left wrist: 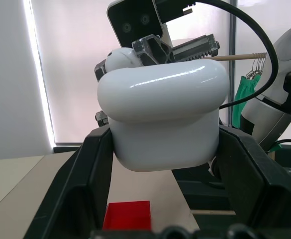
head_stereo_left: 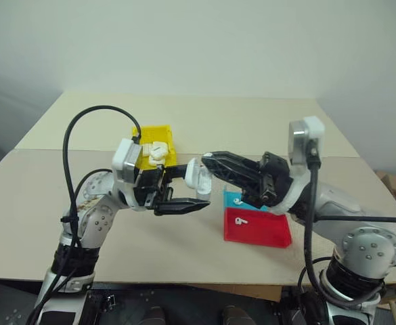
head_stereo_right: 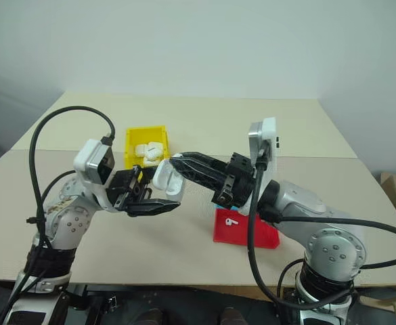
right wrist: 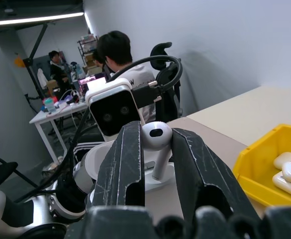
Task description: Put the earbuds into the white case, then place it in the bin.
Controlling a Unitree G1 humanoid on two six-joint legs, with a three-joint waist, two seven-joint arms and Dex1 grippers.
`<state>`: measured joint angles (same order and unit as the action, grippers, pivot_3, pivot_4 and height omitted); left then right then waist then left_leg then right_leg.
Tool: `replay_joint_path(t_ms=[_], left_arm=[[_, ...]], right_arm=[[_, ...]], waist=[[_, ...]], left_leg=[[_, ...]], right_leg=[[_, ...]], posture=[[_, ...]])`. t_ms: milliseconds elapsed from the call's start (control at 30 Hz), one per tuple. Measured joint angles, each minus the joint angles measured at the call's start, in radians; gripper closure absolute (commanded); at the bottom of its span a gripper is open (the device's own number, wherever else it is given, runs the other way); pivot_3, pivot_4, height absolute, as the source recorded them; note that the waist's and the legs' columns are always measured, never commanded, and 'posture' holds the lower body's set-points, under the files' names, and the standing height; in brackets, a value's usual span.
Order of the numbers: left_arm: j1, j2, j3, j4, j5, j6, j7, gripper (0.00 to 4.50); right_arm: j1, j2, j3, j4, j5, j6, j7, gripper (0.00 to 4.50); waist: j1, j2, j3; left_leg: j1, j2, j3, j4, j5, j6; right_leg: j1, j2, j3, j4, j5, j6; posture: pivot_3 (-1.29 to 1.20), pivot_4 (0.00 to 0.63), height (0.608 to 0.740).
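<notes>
My left gripper (head_stereo_left: pixel 196 187) is shut on the white case (head_stereo_left: pixel 199 177), holding it above the table by its sides; the left wrist view shows the case (left wrist: pixel 162 114) between the black fingers (left wrist: pixel 93 174). My right gripper (right wrist: pixel 154 144) is shut on one earbud (right wrist: pixel 155 136), whose stem points down at the case (right wrist: pixel 152 181) just below. The two grippers meet over the middle of the table, and the right gripper's tip (head_stereo_left: pixel 208 160) is at the case's top. The yellow bin (head_stereo_left: pixel 154 128) stands just behind the left gripper.
Several white cases (head_stereo_left: pixel 158 150) lie in the bin. A red tray (head_stereo_left: pixel 262 233) with one earbud (head_stereo_left: pixel 240 220) sits under my right arm, and a cyan tray (head_stereo_left: pixel 234 198) is partly hidden behind it. People (right wrist: pixel 118 55) sit at desks beyond the table.
</notes>
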<state>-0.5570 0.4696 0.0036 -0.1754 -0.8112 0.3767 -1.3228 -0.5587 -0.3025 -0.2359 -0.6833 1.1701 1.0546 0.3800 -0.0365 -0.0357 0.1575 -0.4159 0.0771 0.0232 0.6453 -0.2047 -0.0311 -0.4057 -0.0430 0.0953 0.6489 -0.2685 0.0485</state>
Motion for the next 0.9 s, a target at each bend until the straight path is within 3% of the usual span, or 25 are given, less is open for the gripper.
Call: replay_joint_path(t_ms=[600, 900], left_arm=[[-0.006, -0.025, -0.021, 0.031, 0.033, 0.0, -0.017, 1.66], [-0.018, -0.033, 0.001, 0.062, 0.04, -0.007, -0.02, 1.66]], right_arm=[[0.091, -0.161, 0.159, -0.034, -0.205, -0.281, 0.119, 3.87], [0.106, -0.232, 0.18, -0.023, -0.222, -0.332, 0.225, 0.89]], waist=[[-0.004, 0.0, 0.0], [-0.004, 0.0, 0.0]], left_leg=[[0.0, 0.0, 0.0, 0.0, 0.0, 0.0], [0.0, 0.0, 0.0, 0.0, 0.0, 0.0]], right_leg=[[0.0, 0.0, 0.0, 0.0, 0.0, 0.0], [0.0, 0.0, 0.0, 0.0, 0.0, 0.0]], posture=[[0.0, 0.15, 0.74], [0.0, 0.15, 0.74]])
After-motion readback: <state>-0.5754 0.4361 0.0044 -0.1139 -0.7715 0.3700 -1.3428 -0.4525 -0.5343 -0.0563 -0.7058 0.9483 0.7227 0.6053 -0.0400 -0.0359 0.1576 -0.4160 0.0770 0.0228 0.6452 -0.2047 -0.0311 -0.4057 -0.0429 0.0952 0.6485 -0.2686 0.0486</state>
